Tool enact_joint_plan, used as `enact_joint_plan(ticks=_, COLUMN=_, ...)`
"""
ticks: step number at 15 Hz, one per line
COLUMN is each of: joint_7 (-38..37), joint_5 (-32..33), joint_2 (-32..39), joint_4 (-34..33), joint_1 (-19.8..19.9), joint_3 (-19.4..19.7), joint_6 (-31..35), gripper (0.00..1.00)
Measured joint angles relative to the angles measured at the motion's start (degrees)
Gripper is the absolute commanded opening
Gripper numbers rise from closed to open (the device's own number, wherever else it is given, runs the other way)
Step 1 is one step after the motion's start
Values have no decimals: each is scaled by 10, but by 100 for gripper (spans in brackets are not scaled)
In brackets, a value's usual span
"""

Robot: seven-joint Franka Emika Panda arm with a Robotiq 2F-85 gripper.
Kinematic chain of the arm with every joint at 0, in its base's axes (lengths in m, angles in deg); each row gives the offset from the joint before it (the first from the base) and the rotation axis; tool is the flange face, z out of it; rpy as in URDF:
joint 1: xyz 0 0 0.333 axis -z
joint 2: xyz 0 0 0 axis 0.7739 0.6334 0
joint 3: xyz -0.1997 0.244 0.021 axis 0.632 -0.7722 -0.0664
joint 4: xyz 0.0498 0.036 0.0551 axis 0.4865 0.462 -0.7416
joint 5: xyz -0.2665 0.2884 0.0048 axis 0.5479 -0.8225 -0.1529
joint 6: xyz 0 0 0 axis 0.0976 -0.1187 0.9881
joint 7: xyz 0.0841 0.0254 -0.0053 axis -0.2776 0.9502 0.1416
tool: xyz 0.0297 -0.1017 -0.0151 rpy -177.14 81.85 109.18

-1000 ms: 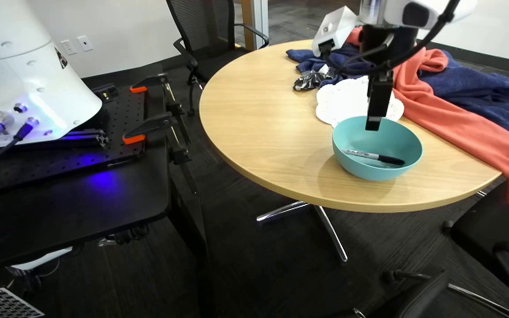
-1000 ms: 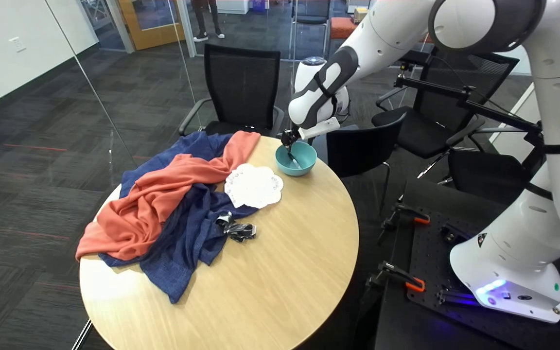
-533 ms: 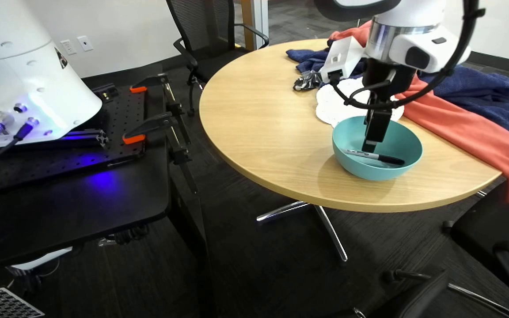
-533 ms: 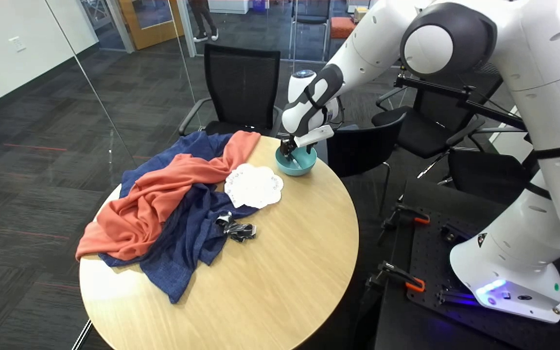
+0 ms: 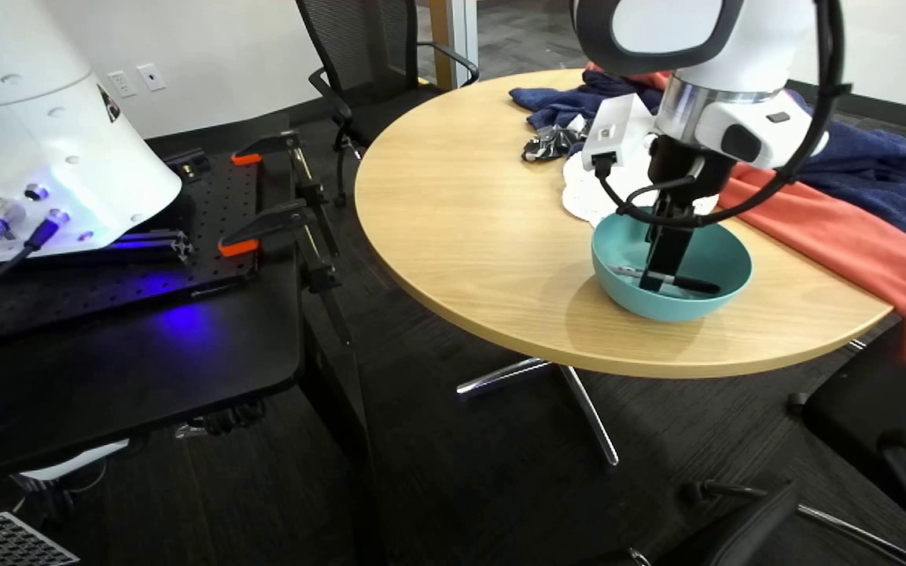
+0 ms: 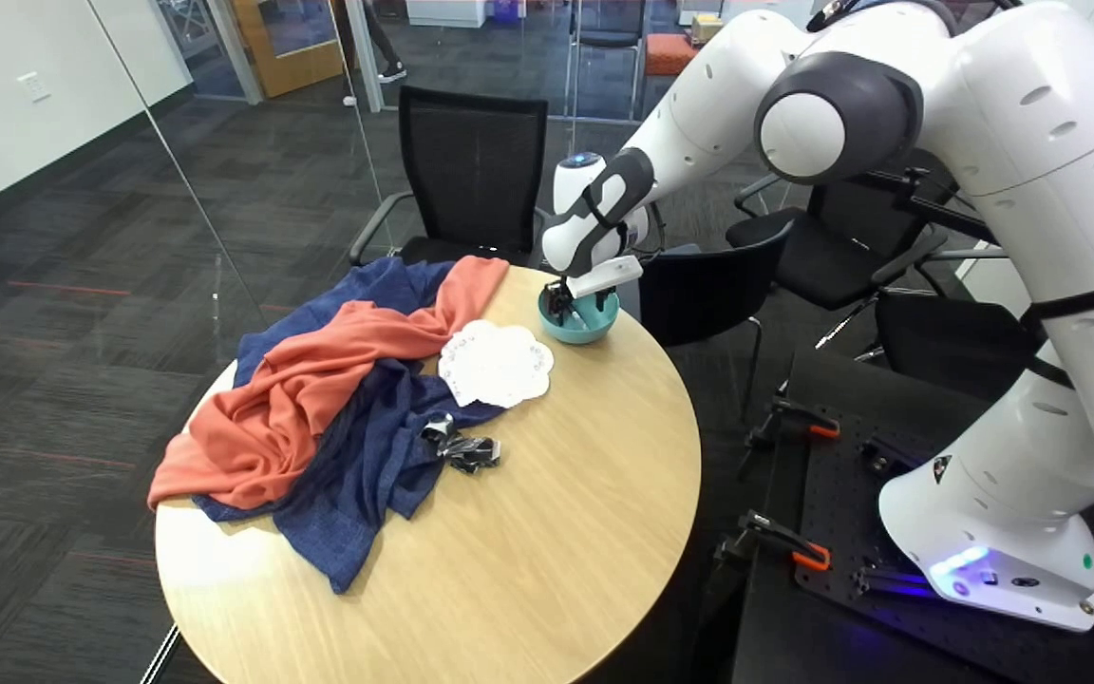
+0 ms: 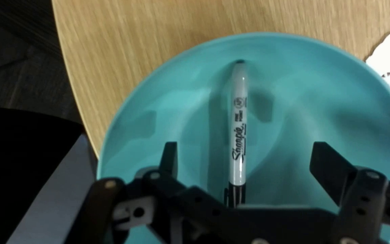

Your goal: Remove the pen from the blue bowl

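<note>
The pen, a grey-white marker (image 7: 239, 135) with a black cap, lies in the blue bowl (image 7: 188, 71). Its cap end runs behind the gripper body in the wrist view. It also shows in an exterior view, where its black cap (image 5: 697, 285) lies right of the finger. The teal bowl shows in both exterior views (image 5: 673, 309) (image 6: 580, 334) near the table edge. My gripper (image 7: 245, 150) is open, with one finger on each side of the pen and gaps on both sides. The right gap is wider. In an exterior view the gripper (image 6: 579, 306) reaches down inside the bowl.
A white doily (image 6: 496, 364) lies beside the bowl on the round table (image 6: 547, 532). Coral cloth (image 6: 281, 408), navy cloth (image 6: 357, 503) and a black shiny packet (image 6: 466, 451) lie beyond it. A black chair (image 6: 713, 299) stands close to the table edge by the bowl.
My gripper has moved down from above the bowl's inside until its fingers are beside the pen. The pen and bowl have not moved.
</note>
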Motion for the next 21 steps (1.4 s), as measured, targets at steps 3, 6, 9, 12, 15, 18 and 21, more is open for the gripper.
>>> enact_joint_plan(ticks=3, joint_7=-8, joint_5=0, joint_2=15, joint_4=-19, joint_1=0, joint_3=0, joint_6=-9, gripper=49)
enact_joint_plan(ticks=6, joint_7=-11, joint_5=0, joint_2=26, joint_4=-33, joint_1=1, joint_3=0, joint_6=-14, gripper=27)
enact_joint_plan(ticks=9, joint_7=-11, joint_5=0, joint_2=31, joint_4=-41, joint_1=3, joint_3=0, joint_6=-16, gripper=5)
enact_joint_plan(ticks=12, joint_7=-13, joint_5=0, joint_2=32, joint_4=-45, joint_1=5, joint_3=2, joint_6=-16, gripper=4)
enact_joint_plan(ticks=15, joint_7=-19, joint_5=0, joint_2=25, joint_4=-43, joint_1=6, joint_3=7, joint_6=-16, gripper=4)
enact_joint_plan(ticks=18, joint_7=-19, joint_5=0, joint_2=-4, joint_4=-25, joint_1=6, joint_3=12, joint_6=-15, gripper=4)
enact_joint_plan(ticks=21, joint_7=-16, joint_5=3, joint_2=-54, joint_4=17, joint_1=5, joint_3=14, joint_6=-11, gripper=4)
